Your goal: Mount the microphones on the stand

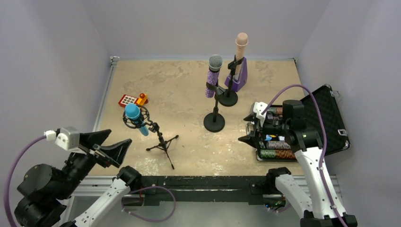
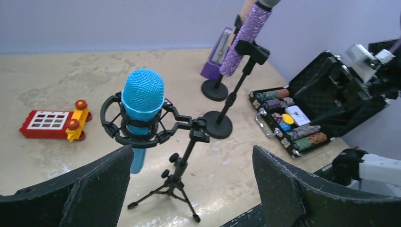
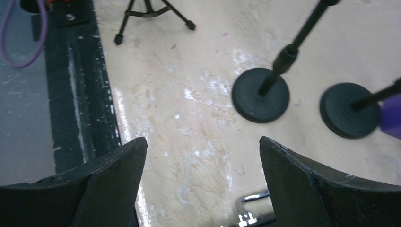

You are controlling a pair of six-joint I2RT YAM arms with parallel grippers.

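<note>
From overhead I see all three microphones on stands. The blue microphone point(image 1: 135, 116) sits in the ring mount of the tripod stand point(image 1: 162, 142), toward the near left corner of the worktop point(image 1: 184, 80), head up and tilted. The purple microphone point(image 1: 213, 75) is clipped to the nearer round stand point(image 1: 214, 122) at mid worktop. The pink microphone point(image 1: 240, 52) stands upright in the clip of the farther round stand point(image 1: 228, 98), close to the far edge, with a purple metronome point(image 1: 238, 80) just beside it. My left claw point(image 1: 121, 135) hangs at the near left corner, spread wide and holding nothing, near the tripod stand but apart from it. My right claw point(image 1: 246, 128) is at the left side of the open case point(image 1: 326, 118) on the right edge. A red toy block point(image 1: 128, 100) lies near the left edge.

Through the left wrist camera, the left claw point(image 2: 193, 156) has its fingers point(image 2: 94, 189) wide apart, framing the blue microphone point(image 2: 143, 97) in its mount without touching it. The purple microphone point(image 2: 246, 35) and the case point(image 2: 331, 90) lie beyond.

Through the right wrist camera, the right claw point(image 3: 202, 142) is spread and empty above bare worktop. The bases of both round stands lie ahead, and the tripod's feet point(image 3: 151, 12) are at the top.
</note>
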